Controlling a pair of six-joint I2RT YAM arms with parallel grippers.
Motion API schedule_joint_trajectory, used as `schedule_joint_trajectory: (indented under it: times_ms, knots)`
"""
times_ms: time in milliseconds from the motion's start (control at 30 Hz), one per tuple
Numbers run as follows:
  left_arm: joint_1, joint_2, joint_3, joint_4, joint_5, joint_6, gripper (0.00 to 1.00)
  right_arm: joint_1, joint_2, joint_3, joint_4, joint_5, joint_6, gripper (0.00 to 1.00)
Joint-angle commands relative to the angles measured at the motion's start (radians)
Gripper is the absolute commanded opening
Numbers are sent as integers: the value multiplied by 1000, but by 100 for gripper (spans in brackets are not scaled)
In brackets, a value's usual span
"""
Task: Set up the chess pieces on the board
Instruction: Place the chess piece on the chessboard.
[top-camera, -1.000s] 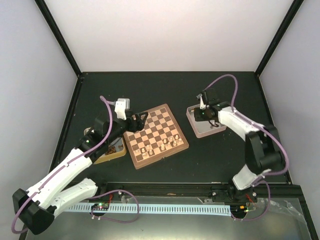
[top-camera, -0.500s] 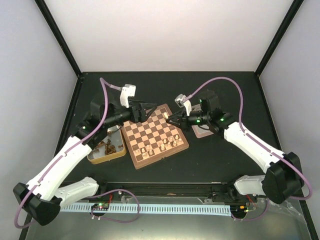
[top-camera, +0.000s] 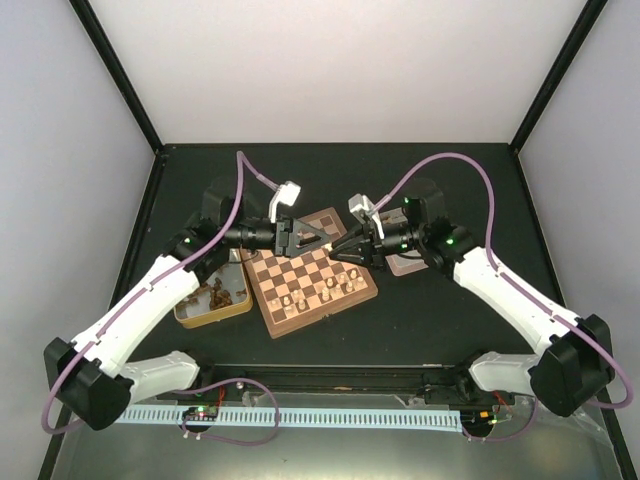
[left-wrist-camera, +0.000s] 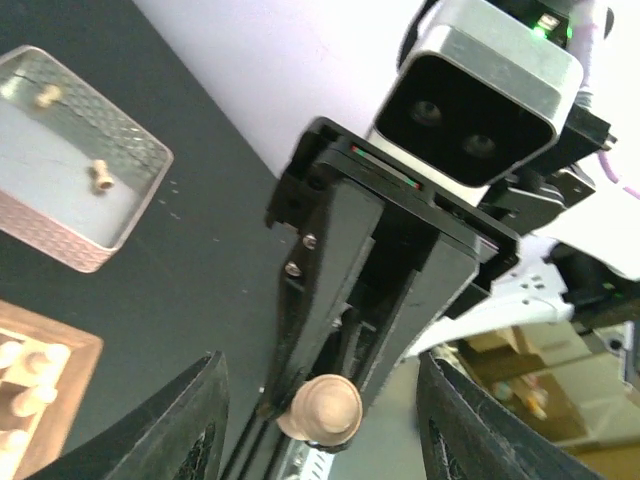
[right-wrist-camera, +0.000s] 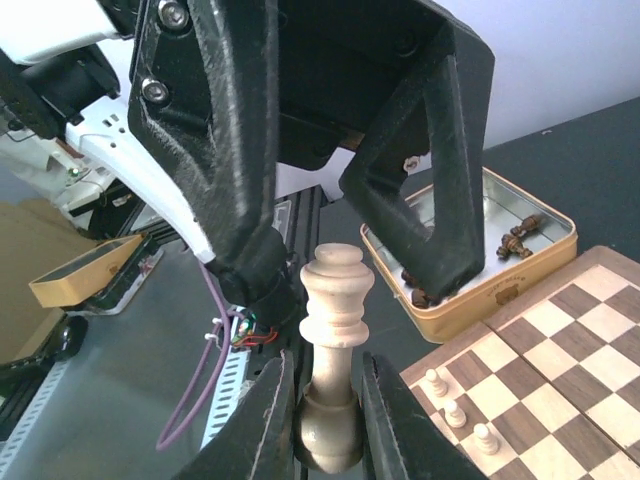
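Seen from overhead, both arms meet at the centre of the frame, above the upper corner of the board (top-camera: 300, 270). My right gripper (top-camera: 345, 247) is clamped on the base of a tall pale chess piece (right-wrist-camera: 338, 300) with a knobbed crown. The piece's long axis runs out of the right claw, straight toward the left gripper (top-camera: 312, 238). The left fingers (right-wrist-camera: 440, 200) stand apart on either side of the crown and touch it nowhere I can see. I judge this a handover, where the left claw need only close. From overhead the held piece is too small to make out. Its foot is hidden between the right fingers.
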Motion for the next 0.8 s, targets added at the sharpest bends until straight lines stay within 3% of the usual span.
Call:
schedule_joint_trajectory:
  times_ms: [0,367,433,500,567,667,767]
  knots:
    - [6,18,9,64,162,-23,51,7,17,50,-48,-58,-55,11]
    - [7,52,19,8,193,42,9,7,42,74,-93,-33,-67,12]
    - [6,50,21,-1,190,57,4,7,42,75,-91,-8,-56,21]
    - [6,46,27,-30,170,83,2,7,38,69,-86,31,-42,42]
    - [6,41,41,-97,97,130,2,7,31,55,-82,86,-30,53]
    - [6,22,57,-220,-98,209,2,5,10,3,-49,202,4,68]
    - [-3,5,48,-316,-370,254,2,5,-19,-42,-34,335,42,76]
